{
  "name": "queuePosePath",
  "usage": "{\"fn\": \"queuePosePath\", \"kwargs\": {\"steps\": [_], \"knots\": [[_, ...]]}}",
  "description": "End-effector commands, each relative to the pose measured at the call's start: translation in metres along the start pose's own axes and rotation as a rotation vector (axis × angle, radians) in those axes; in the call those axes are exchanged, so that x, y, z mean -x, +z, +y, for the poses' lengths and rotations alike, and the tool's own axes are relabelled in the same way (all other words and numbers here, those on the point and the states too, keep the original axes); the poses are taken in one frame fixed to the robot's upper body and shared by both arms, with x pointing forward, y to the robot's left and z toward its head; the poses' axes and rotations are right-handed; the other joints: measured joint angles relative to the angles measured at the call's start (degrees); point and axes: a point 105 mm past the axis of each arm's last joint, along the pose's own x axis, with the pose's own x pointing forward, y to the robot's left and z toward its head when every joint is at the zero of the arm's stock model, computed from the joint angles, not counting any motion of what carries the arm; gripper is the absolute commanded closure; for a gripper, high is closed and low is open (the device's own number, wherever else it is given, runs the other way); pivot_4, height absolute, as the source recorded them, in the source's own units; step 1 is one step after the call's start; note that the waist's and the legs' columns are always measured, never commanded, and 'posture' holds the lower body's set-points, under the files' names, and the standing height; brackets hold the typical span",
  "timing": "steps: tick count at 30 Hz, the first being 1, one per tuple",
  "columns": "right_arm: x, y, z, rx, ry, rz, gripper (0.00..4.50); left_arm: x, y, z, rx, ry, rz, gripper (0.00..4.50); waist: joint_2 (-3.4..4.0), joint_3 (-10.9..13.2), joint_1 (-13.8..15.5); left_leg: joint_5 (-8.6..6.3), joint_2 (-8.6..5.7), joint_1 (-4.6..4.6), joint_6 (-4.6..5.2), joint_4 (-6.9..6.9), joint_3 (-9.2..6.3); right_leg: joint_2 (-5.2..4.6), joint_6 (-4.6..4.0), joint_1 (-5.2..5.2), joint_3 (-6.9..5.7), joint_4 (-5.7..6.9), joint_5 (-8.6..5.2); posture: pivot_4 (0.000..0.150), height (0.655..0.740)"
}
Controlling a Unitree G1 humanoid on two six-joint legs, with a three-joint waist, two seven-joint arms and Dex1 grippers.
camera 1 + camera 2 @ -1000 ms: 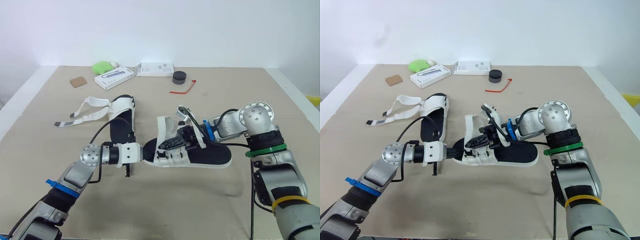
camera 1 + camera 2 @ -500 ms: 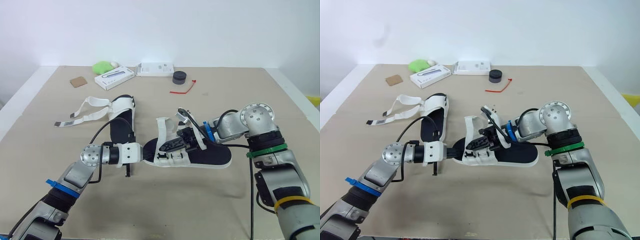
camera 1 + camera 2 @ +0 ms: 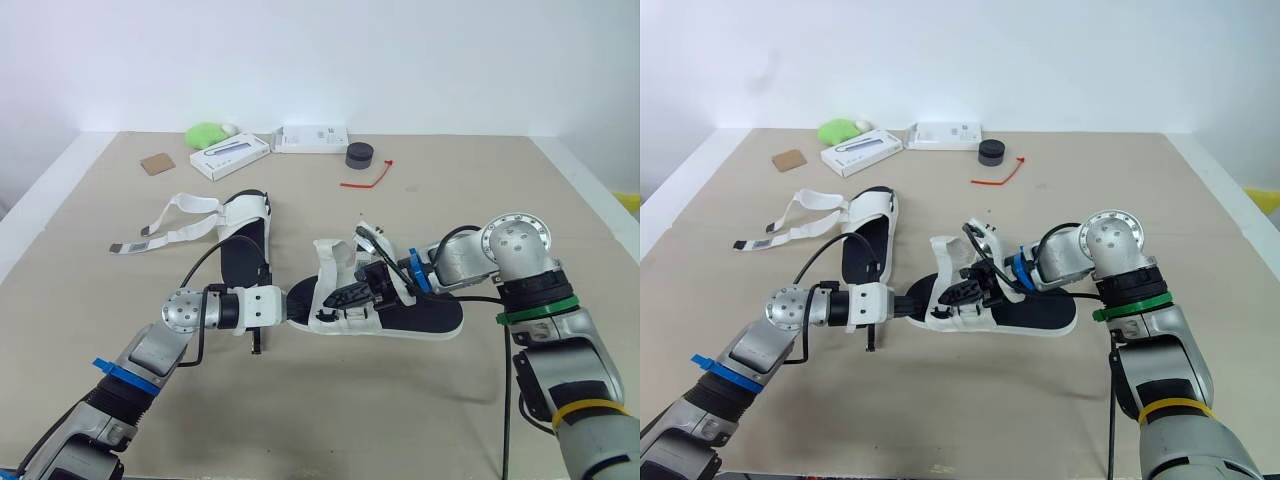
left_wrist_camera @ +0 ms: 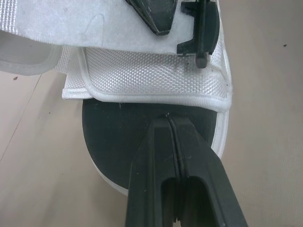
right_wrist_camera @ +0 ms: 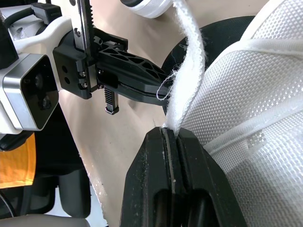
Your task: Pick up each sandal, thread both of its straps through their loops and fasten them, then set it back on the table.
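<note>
At the centre of the frame, the left gripper (image 3: 293,302) presses down on the toe of the black-soled white mesh sandal (image 3: 420,313); the right gripper (image 3: 348,297) pinches its frayed white strap (image 5: 191,71). A hard pull may slip the strap out or twist the sandal loose.

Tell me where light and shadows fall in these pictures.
Left eye view: soft even light, brightest on the wall behind the white box; a faint shadow under the held sandal. Left wrist view: its black sole sits shaded beneath the white upper. Right wrist view: the strap is brightly lit.
</note>
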Motion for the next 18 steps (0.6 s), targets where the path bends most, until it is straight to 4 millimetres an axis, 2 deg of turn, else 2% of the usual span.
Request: {"fn": "queuePosePath", "kwargs": {"steps": [1,7,14,17,18], "knots": [[0.001,-0.007,-0.001,0.023,-0.015,0.035,4.38,0.000,-0.039,-0.025,0.098,-0.073,0.151,4.50,0.00,0.00,0.00,0.00,0.00,0.00,0.00,0.00,0.00,0.00,0.00,0.00,0.00,0.00,0.00,0.150,0.7400],[0.001,-0.009,0.013,0.105,0.013,0.044,4.38,0.000,-0.039,-0.025,0.096,-0.074,0.150,4.50,0.00,0.00,0.01,0.00,-0.02,-0.02,0.00,0.00,-0.03,-0.02,0.00,-0.01,-0.03,-0.02,0.00,0.150,0.7400],[0.001,-0.016,0.018,0.178,0.003,0.057,4.38,-0.001,-0.039,-0.025,0.094,-0.075,0.149,4.50,0.02,-0.01,0.03,0.00,-0.06,-0.17,0.00,0.00,-0.26,-0.08,-0.12,-0.02,-0.22,-0.08,0.07,0.150,0.7400],[0.003,-0.013,0.020,0.208,-0.003,0.040,3.58,-0.001,-0.039,-0.025,0.095,-0.076,0.149,4.50,0.02,-0.01,0.04,0.00,-0.08,-0.24,0.00,0.00,-0.38,-0.11,-0.23,-0.03,-0.33,-0.14,0.14,0.150,0.7400],[0.003,-0.010,0.021,0.218,-0.006,0.027,3.15,-0.001,-0.039,-0.024,0.095,-0.076,0.149,4.50,0.02,-0.01,0.04,0.00,-0.09,-0.26,0.00,0.00,-0.40,-0.12,-0.24,-0.02,-0.36,-0.15,0.14,0.150,0.7400]]}}
